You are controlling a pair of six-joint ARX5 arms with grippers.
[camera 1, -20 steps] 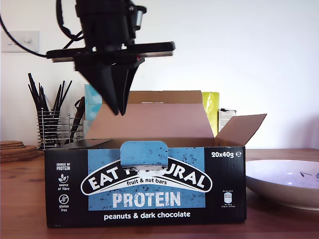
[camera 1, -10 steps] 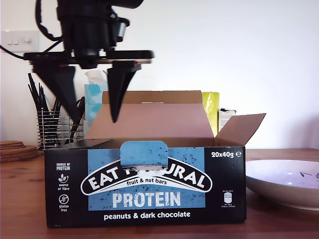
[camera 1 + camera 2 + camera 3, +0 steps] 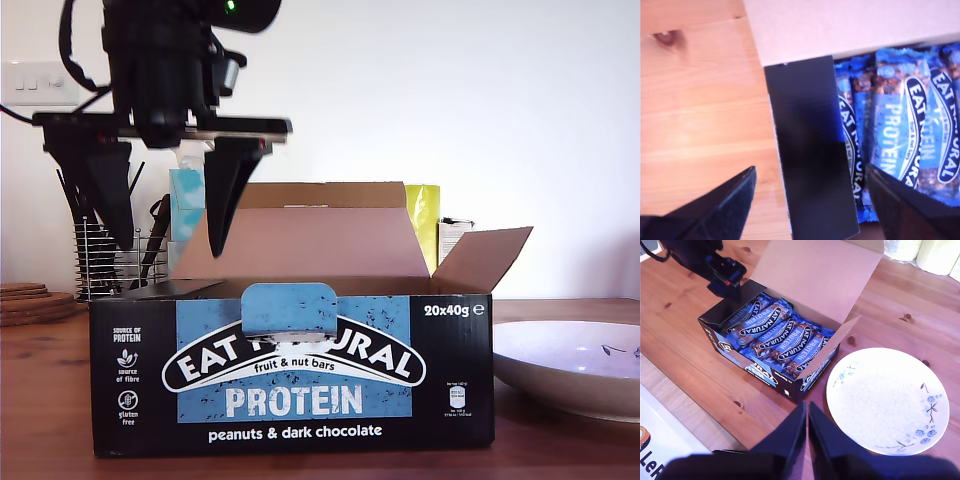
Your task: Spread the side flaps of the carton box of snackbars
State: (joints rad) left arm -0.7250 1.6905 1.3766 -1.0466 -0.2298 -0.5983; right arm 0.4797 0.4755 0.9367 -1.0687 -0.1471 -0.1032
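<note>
The box (image 3: 292, 368) sits on the wooden tabletop (image 3: 45, 400), filling the lower middle of the exterior view. Its front is black with a blue panel and white "EAT NATURAL PROTEIN" lettering, "20x40g" at the upper corner on the exterior view's right. The wide brown lid (image 3: 310, 235) stands up behind it. Of the two side flaps, the one on the exterior view's right (image 3: 483, 258) is spread out and up, its brown inside showing. The other flap (image 3: 812, 145) lies folded inward over the bars (image 3: 910, 125), black side up; in the exterior view it shows only as a thin dark edge (image 3: 165, 289).

The first claw (image 3: 165, 235) hangs wide open above that folded flap, in the upper left of the exterior view, one finger (image 3: 715, 210) over the tabletop outside the box, the other over the bars.

The second claw (image 3: 806, 415) is closed on nothing, high above the tabletop between the box (image 3: 767, 347) and a white plate (image 3: 887, 400).

Behind the box stand a wire holder of black sticks (image 3: 105, 235) and a blue tissue box (image 3: 186, 205).
</note>
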